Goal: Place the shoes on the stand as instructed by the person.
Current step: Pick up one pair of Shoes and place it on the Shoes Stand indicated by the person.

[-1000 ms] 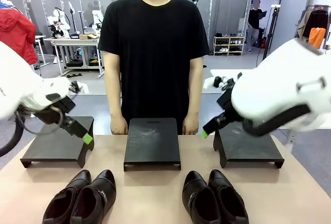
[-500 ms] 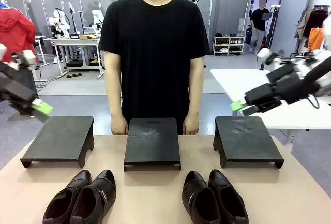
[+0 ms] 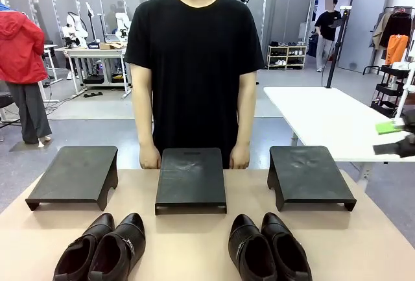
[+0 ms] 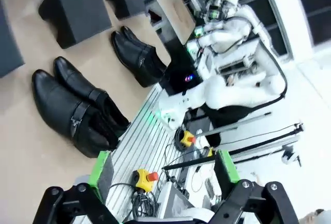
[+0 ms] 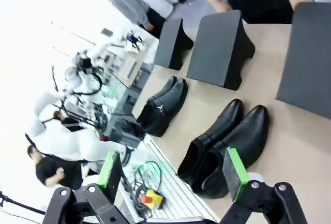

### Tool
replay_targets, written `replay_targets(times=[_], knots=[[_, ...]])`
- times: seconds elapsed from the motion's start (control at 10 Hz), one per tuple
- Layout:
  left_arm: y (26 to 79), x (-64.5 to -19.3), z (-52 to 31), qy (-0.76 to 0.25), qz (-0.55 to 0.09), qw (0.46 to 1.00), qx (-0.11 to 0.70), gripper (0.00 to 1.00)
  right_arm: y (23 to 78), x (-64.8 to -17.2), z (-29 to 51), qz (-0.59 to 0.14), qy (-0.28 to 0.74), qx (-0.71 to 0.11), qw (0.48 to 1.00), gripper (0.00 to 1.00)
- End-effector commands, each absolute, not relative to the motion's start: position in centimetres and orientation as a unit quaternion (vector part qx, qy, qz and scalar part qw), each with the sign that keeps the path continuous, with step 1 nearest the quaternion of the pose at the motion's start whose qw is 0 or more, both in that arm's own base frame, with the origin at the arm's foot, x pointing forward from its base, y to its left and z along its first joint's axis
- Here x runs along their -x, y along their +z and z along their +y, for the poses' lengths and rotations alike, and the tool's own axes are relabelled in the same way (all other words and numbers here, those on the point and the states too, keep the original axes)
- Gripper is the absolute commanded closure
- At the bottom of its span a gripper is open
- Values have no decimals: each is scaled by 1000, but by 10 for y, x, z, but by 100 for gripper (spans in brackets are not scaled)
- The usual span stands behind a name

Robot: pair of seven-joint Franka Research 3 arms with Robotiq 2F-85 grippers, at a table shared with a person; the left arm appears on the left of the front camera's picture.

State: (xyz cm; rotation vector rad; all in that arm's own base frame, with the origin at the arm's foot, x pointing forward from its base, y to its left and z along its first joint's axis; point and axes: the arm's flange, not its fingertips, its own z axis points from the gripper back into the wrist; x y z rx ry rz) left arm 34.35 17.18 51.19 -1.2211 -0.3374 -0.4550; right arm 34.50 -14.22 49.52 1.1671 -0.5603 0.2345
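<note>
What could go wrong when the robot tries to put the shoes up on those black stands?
The glossy black leather shoes with buckle straps and the other buckled glossy black pair each lie side by side, touching, so the open right end effector might slip or knock the neighbour. The person's hands rest just behind the middle black stand; an arm reaching there could come close to them.

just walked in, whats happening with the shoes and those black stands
Nothing is being handled right now. Two pairs of glossy black leather dress shoes, both with buckled straps, sit at the robot's edge of the tan table. The three low black stands behind them are bare. The person in the black T-shirt stands at the far side, hands by the middle stand. The left gripper and right gripper are open and empty.
</note>
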Motion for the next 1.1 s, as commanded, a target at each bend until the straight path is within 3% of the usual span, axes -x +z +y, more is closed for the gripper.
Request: replay_targets(times=[0.0, 0.2, 0.5, 0.9, 1.0], knots=[[500, -343, 209, -164, -187, 754, 608, 0, 471, -334, -181, -270, 76, -571, 772, 0], [465, -322, 243, -135, -249, 721, 632, 0, 445, -305, -225, -262, 21, -587, 766, 0], [422, -297, 270, -75, -282, 721, 629, 0, 425, -274, -253, -258, -5, -588, 767, 0], [405, -294, 278, -32, -251, 755, 605, 0, 414, -267, -257, -253, -33, -590, 766, 0], [411, -283, 281, -56, -275, 730, 623, 0, 414, -267, -257, -253, -33, -590, 766, 0]])
